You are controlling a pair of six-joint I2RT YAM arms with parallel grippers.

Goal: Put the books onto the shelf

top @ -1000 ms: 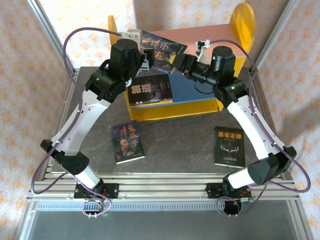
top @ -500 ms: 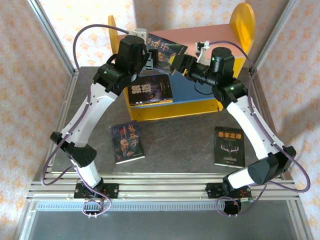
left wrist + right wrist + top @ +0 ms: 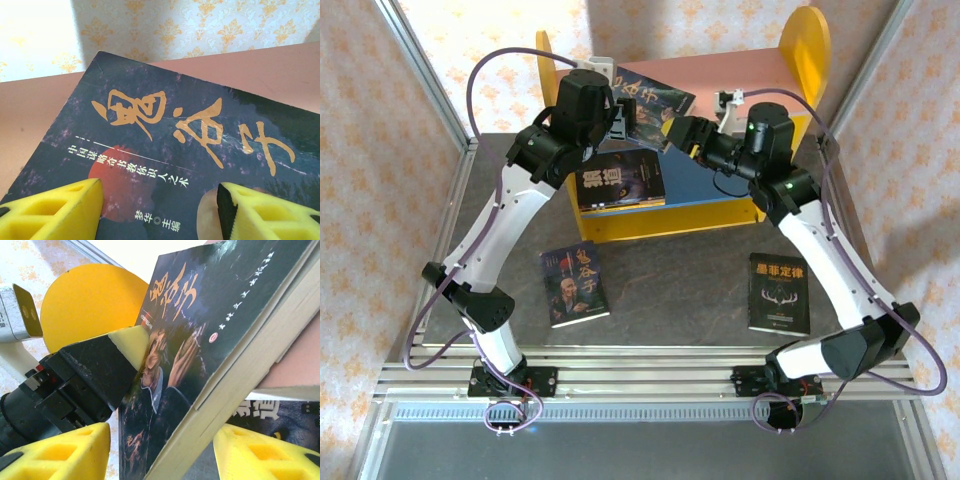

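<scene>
A dark book (image 3: 652, 98) with orange characters lies tilted on the pink upper board (image 3: 745, 72) of the shelf, its near corner hanging over the edge. My left gripper (image 3: 623, 118) is open over its cover (image 3: 190, 130), and one fingertip (image 3: 131, 342) touches that cover. My right gripper (image 3: 672, 128) is open, its fingers standing apart on either side of the overhanging corner (image 3: 210, 390). A second book (image 3: 620, 180) lies on the blue lower board. Two more books (image 3: 575, 285) (image 3: 779, 292) lie flat on the table.
The shelf's rounded yellow side panels (image 3: 804, 45) rise at both ends. Patterned walls and metal frame posts (image 3: 420, 60) close in the sides and back. Bare dark tabletop (image 3: 670, 280) lies between the two loose books.
My right gripper's jaws have widened off the book's corner and the arm has eased back. The left arm swung in toward the book, then stayed still.
</scene>
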